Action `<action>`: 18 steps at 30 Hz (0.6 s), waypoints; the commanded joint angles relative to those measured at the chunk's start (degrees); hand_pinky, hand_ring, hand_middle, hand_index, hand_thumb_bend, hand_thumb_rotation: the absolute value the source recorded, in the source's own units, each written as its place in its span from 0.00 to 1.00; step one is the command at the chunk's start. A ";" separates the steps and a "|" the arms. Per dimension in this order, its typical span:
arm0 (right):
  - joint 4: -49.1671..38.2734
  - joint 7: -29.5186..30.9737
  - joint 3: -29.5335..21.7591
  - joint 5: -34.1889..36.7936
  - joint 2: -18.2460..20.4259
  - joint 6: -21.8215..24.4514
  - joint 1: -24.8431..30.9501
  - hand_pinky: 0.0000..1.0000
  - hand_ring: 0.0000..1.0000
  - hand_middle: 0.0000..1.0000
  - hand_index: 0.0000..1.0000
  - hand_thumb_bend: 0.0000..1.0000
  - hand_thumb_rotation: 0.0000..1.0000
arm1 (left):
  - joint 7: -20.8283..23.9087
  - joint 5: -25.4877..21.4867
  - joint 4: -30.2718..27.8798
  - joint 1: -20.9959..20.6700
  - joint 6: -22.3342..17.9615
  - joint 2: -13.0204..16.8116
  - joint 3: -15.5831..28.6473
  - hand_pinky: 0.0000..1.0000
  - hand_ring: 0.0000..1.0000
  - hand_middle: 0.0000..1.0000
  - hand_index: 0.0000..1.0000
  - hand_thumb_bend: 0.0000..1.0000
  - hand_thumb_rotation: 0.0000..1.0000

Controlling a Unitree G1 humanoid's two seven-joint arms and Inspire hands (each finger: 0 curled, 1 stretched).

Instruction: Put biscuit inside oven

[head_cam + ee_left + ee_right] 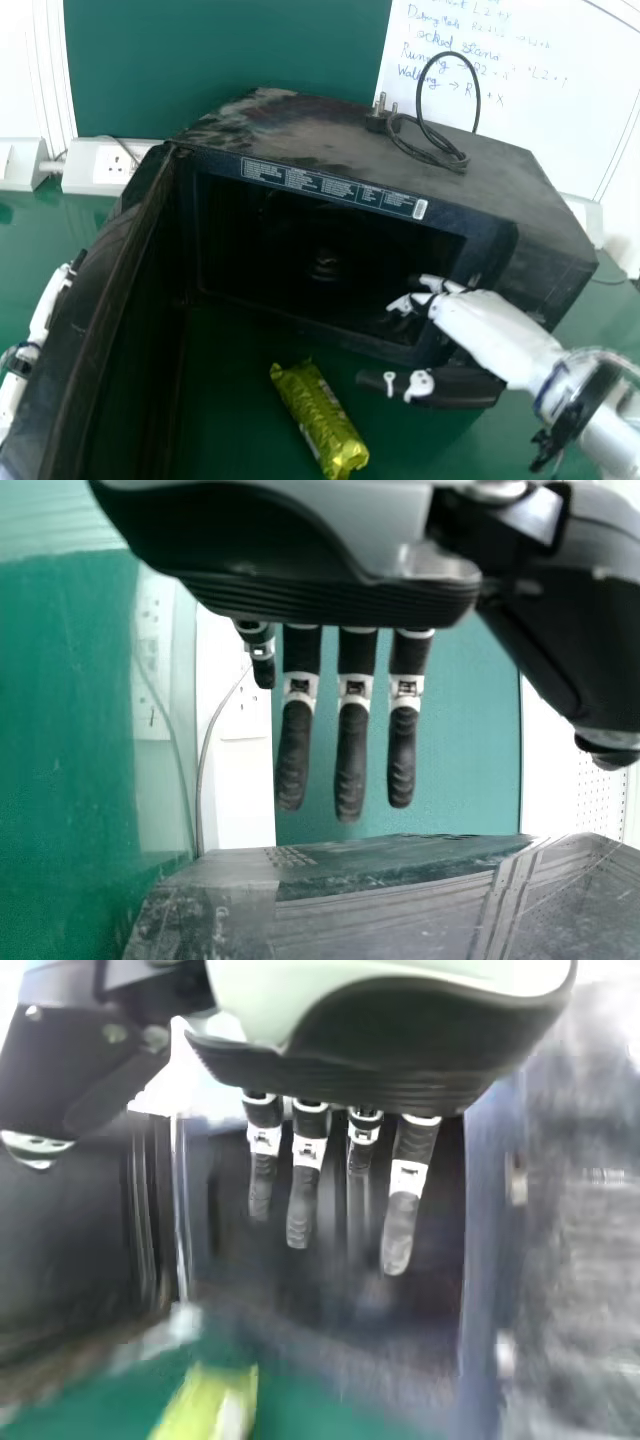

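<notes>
One green table [235, 400] bears an oven [300, 130] before a whiteboard [560, 130].

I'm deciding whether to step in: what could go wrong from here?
The right hand shows at the right side of the oven's opening, so it might bump the frame on moving.
The biscuit pack lies between that hand and the open door; a poor grasp may push it away.
The left hand, by the door, might nudge it.

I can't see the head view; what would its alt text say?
A robot's right hand hovers, empty, before an open black oven. A yellow-green biscuit packet lies on the green table in front.
</notes>
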 commanded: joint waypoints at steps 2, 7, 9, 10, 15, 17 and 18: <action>0.49 2.03 2.06 1.49 -3.62 1.39 -2.58 0.54 0.73 0.81 0.87 1.00 0.50 | -0.43 -0.19 0.00 -0.29 -0.42 -0.77 -0.34 0.31 0.36 0.43 0.49 0.51 0.06; -0.74 0.92 4.41 -1.33 -4.69 5.61 -3.73 0.56 0.76 0.83 0.85 1.00 0.53 | 1.37 1.11 -2.49 0.49 0.39 -1.20 -0.99 0.31 0.35 0.43 0.49 0.51 0.06; -1.81 0.51 6.11 -3.24 -4.91 8.42 -4.34 0.58 0.77 0.83 0.84 1.00 0.54 | 2.15 1.78 -3.24 0.72 0.58 -1.18 -1.24 0.31 0.35 0.42 0.50 0.51 0.06; -2.45 0.35 7.15 -4.51 -5.01 10.11 -4.71 0.59 0.77 0.83 0.84 1.00 0.54 | 2.47 2.09 -3.44 0.78 0.56 -1.15 -1.33 0.31 0.36 0.42 0.49 0.51 0.06; -5.29 0.38 12.86 -10.54 -5.11 18.36 -6.82 0.54 0.73 0.81 0.83 1.00 0.49 | 2.45 2.22 -3.65 0.70 0.65 -1.06 -1.74 0.31 0.35 0.42 0.49 0.51 0.06; -6.06 0.67 15.38 -13.36 -5.44 20.57 -6.98 0.55 0.74 0.82 0.83 1.00 0.50 | 2.41 1.89 -4.04 0.72 1.05 -1.29 -1.84 0.31 0.35 0.42 0.49 0.51 0.06; -6.41 0.61 16.61 -14.93 -5.44 21.17 -6.83 0.57 0.74 0.83 0.84 1.00 0.52 | 2.55 1.91 -4.26 0.76 1.21 -1.38 -1.90 0.31 0.35 0.42 0.49 0.51 0.06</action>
